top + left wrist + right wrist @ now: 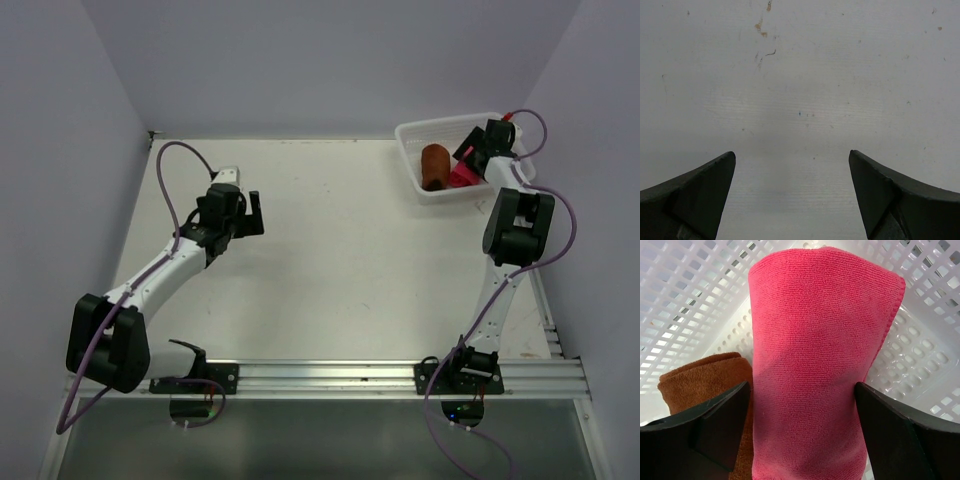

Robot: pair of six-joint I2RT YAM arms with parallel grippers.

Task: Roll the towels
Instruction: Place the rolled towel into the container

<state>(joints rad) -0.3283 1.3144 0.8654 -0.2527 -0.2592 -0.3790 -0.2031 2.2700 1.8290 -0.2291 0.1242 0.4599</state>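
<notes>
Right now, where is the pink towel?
In the top view the pink towel lies in the white mesh basket at the far right corner of the table, beside the rust-brown towel, between the fingers of the right pincer.

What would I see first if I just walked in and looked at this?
The bright pink towel jumps out: it lies bundled in the white basket at the far right corner of the table, with the right gripper open around it. Beside it in the basket sits the rust-brown towel, rolled up. Over on the left, the left gripper hangs open above bare tabletop.
</notes>
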